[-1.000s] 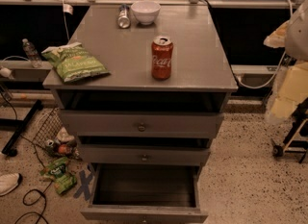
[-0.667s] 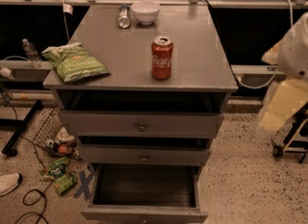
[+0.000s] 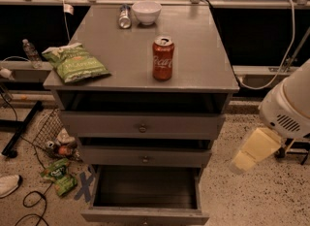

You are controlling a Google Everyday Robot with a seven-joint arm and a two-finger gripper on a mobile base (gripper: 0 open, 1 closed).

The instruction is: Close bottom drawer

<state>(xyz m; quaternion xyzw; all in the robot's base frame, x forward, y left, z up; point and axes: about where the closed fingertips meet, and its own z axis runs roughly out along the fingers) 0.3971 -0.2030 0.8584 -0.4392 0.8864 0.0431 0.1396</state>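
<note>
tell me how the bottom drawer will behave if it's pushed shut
The bottom drawer looks empty, so it probably slides in lightly. Its flat front looks rigid, so a push likely won't flex it. The gripper hangs right of the cabinet, apart from it.

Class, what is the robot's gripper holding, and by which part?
Nothing, as far as shown: the gripper hangs to the right of the cabinet, apart from the open bottom drawer.

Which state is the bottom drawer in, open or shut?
Open: the bottom drawer juts out, its dark interior showing. The gripper hangs to its right, apart.
</note>
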